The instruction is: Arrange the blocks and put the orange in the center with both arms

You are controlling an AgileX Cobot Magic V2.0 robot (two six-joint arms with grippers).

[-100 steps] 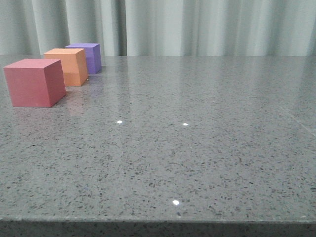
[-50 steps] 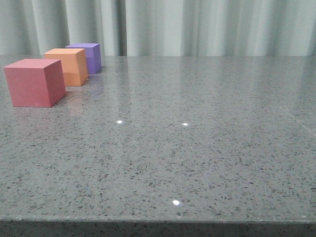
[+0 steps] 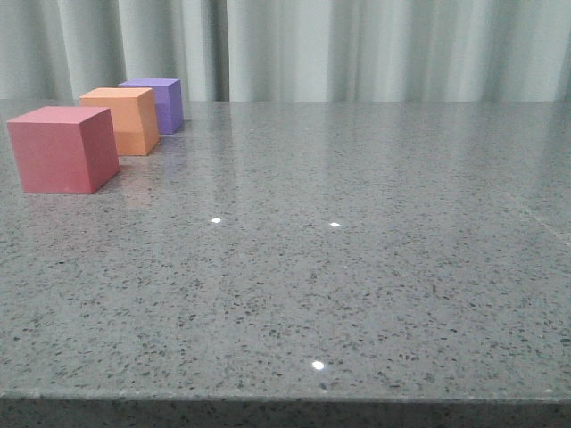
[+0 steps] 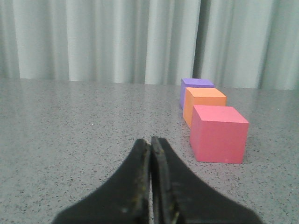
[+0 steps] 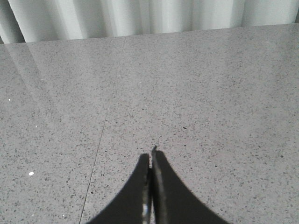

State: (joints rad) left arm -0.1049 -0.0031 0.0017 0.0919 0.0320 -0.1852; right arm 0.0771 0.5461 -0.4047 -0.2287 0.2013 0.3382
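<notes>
1. Near end: both hands sit low over the counter (image 3: 357,294), neither showing in the front view. Left hand (image 4: 150,142) has its fingers pressed together, nothing between them. Right hand (image 5: 151,156) likewise pressed together, empty, w/ only bare speckled counter ahead of it.

2. Next out: red block (image 3: 62,149) is nearest of the three, at the front view's far left. In the left wrist view it lies ahead of the left hand and off to one side, apart from it.

3. Behind that: orange block (image 3: 122,120), just beyond the red one w/ a small gap. Then purple block (image 3: 159,103), farthest back, close behind the orange; can't tell if those two touch.

4. Judgement: the three form one line running away from the robot, and orange is already the middle one. So the layout looks about right or needs only tidying; the hands look parked.

5. If a move is called for, do it well thus:
   - Spread the left hand's fingers before approach; closed tips will just shove a block.
   - Left arm is the closer one. Right arm has a long reach across, so leave it out unless a block comes to mid-counter.
   - Take red first, since it blocks the way to orange.
   - Grip on flat side faces, squarely. Matte cubes w/ sharp edges should hold well, but a corner grip will twist.
   - Come in from above; gaps between blocks are tight, so a side approach risks nudging the neighbour.
</notes>
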